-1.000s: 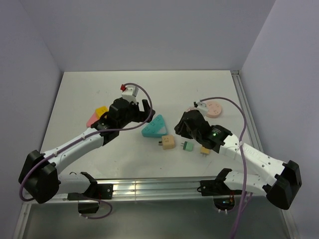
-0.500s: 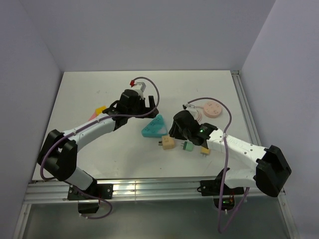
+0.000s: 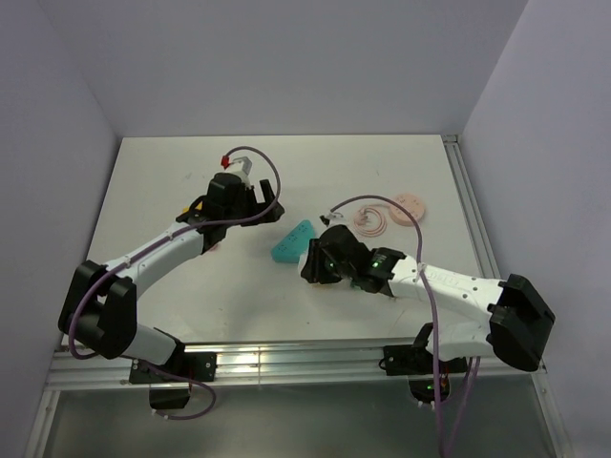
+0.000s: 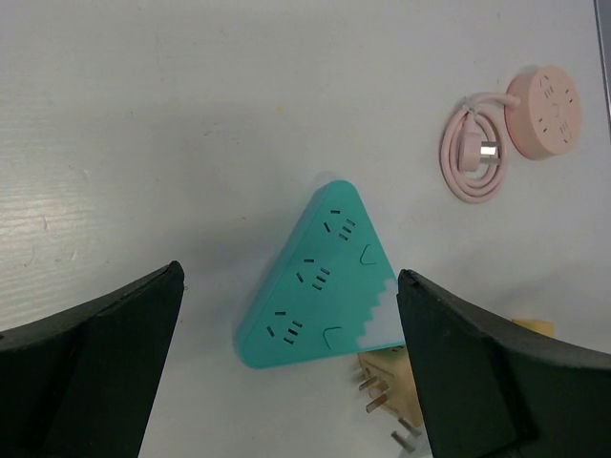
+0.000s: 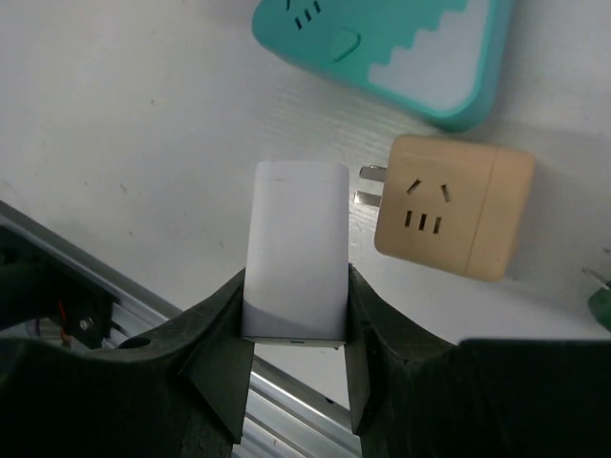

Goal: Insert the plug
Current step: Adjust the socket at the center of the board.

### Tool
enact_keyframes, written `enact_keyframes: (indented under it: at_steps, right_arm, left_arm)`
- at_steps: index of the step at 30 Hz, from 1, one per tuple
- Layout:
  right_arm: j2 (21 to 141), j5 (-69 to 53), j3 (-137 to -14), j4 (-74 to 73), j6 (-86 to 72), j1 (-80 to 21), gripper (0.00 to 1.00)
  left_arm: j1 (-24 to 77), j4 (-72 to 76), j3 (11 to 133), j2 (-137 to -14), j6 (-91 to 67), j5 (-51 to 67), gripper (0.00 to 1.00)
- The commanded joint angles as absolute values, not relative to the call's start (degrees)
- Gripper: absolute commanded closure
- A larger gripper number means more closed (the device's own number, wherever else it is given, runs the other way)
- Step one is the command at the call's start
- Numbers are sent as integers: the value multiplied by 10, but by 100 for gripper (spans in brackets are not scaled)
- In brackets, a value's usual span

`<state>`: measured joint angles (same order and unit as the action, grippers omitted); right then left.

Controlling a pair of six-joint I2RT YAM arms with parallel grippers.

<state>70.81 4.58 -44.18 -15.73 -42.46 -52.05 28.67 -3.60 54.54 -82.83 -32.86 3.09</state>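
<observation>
On a white table (image 3: 382,162), the left gripper (image 4: 288,279) hangs with its jaws spread wide and empty over a teal triangular power strip (image 4: 320,281), which lies flat with its sockets facing up. A pink round power strip (image 4: 546,110) with a coiled cord sits well apart at the far right. A beige cube adapter (image 5: 453,219) lies on its side, just beside the teal strip's pale end. The right gripper (image 5: 294,286) is clenched on the white plug (image 5: 294,250) above bare table, near both. The plug's prongs are hidden. A clean insertion likely calls for squaring them over one socket, pressing straight down, and bracing the light strip against sliding.
</observation>
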Motion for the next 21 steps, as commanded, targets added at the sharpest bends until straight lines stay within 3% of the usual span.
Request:
enact_keyframes:
  at_steps: [1,13,21]
  right_arm:
    - [720,40,-451,-127,-416,-538,100]
    - [744,109,-417,-177,-420,-532,100]
    - [708,99,-384,-182,-397,-454,100]
  left_arm:
    - [281,-7,547,-817,-342,47,1]
    - [281,18,541,-824,-334,96,0]
    - [281,17,547,-831,-324,96,1]
